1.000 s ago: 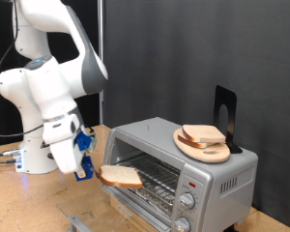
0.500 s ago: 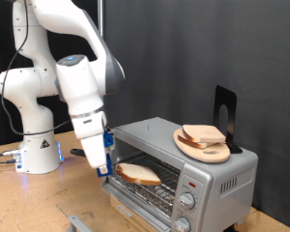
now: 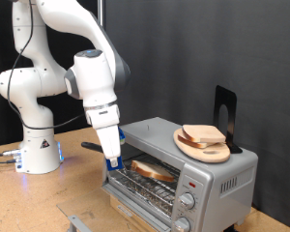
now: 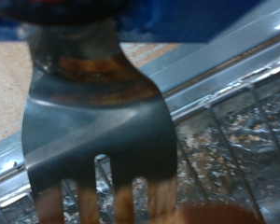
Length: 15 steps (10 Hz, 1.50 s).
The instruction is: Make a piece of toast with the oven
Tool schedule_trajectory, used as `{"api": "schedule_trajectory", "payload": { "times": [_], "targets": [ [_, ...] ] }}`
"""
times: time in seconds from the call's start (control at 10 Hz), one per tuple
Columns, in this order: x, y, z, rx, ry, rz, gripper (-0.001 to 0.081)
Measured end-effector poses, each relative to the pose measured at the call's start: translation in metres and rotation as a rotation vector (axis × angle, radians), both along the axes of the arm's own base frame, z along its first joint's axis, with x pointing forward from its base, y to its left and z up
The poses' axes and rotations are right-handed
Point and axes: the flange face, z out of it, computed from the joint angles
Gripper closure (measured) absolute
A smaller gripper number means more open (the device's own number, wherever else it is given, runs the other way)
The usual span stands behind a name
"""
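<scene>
While the white Franka arm bends down at the mouth of the boxy silver-grey toaster oven (image 3: 184, 166), its blue-tipped gripper (image 3: 113, 161) sits low at the left edge of the open front as the exterior view shows it. A flat slice of pale bread with a tan-brown crust (image 3: 156, 171) lies inside the oven cavity on the wire rack (image 3: 155, 182), just to the exterior view's right of the gripper. From the wrist view, a dark fork head with four tines fills most of the picture, reaching out from the blue gripper body over the rack's bars (image 4: 235, 131); a brown edge at the bottom of that picture may be the bread's crust, though it is too blurred to be sure. How far apart the fingers stand cannot be made out in either view, nor how the fork is fixed to them.

On top of the oven rests a round wooden plate (image 3: 187, 145) bearing two more slices of bread (image 3: 205, 136), with a black stand (image 3: 225, 114) upright just behind it. Round knobs (image 3: 188, 201) line the oven's front panel at the exterior view's right. Everything stands on a light wooden table (image 3: 34, 203).
</scene>
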Motion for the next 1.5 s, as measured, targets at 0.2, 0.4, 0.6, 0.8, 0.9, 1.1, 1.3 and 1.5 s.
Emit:
{"api": "schedule_trajectory", "payload": {
  "times": [0.2,0.4,0.6,0.8,0.9,1.1,1.3,1.5],
  "targets": [
    [-0.006,-0.003,0.006,0.015,0.035,0.001,0.0420],
    [-0.015,-0.012,0.007,0.030,0.065,-0.004,0.0420],
    [-0.031,-0.027,0.003,0.052,0.080,-0.039,0.0420],
    [-0.049,-0.043,-0.002,0.076,0.082,-0.102,0.0420],
    [-0.055,-0.052,-0.004,0.090,0.071,-0.151,0.0420],
    [-0.064,-0.069,-0.004,0.125,0.049,-0.245,0.0420],
    [-0.069,-0.086,0.002,0.171,0.020,-0.301,0.0420],
    [-0.068,-0.083,0.002,0.178,0.022,-0.292,0.0420]
  ]
}}
